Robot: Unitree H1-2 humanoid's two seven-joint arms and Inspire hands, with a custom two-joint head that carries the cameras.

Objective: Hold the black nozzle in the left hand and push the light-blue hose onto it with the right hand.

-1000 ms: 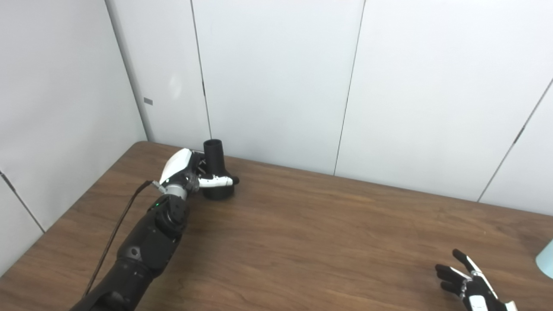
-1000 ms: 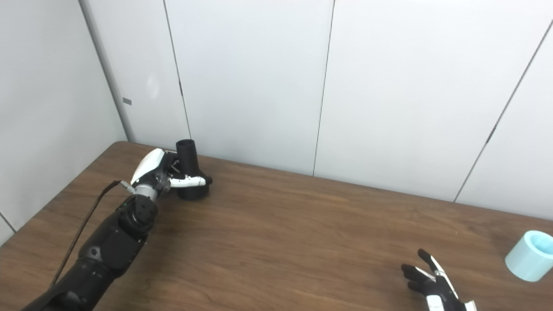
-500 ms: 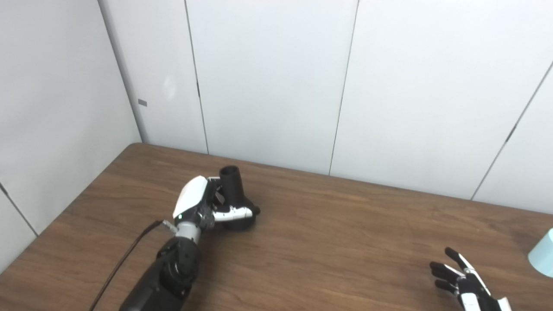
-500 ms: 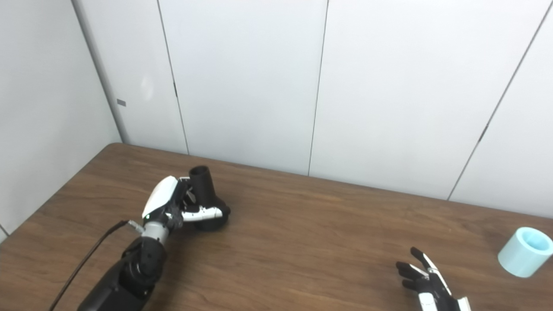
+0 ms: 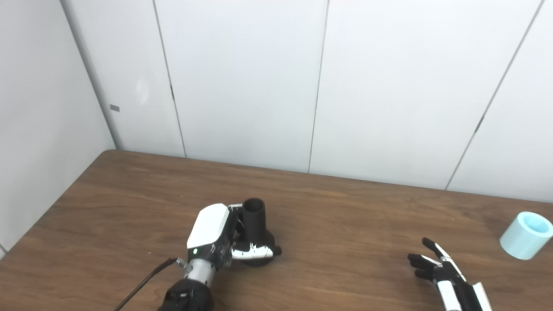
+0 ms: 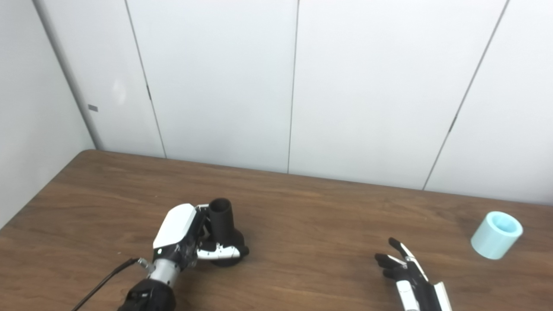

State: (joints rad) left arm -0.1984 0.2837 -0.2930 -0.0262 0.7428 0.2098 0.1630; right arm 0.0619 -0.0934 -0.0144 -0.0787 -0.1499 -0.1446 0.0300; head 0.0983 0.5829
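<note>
Nozzle (image 5: 255, 224) gripped by left hand (image 5: 216, 239); right hand (image 5: 440, 270) splayed, hose (image 5: 525, 235) apart.

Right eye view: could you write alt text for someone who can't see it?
The robot's left hand grips an upright black nozzle on a wooden table. Its right hand waits open, apart from a light-blue hose piece near the table's right edge.

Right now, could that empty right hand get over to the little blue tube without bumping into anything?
Probably yes. The right hand is open, and only bare table lies between it and the light-blue hose, which rests apart, farther right and back.
</note>
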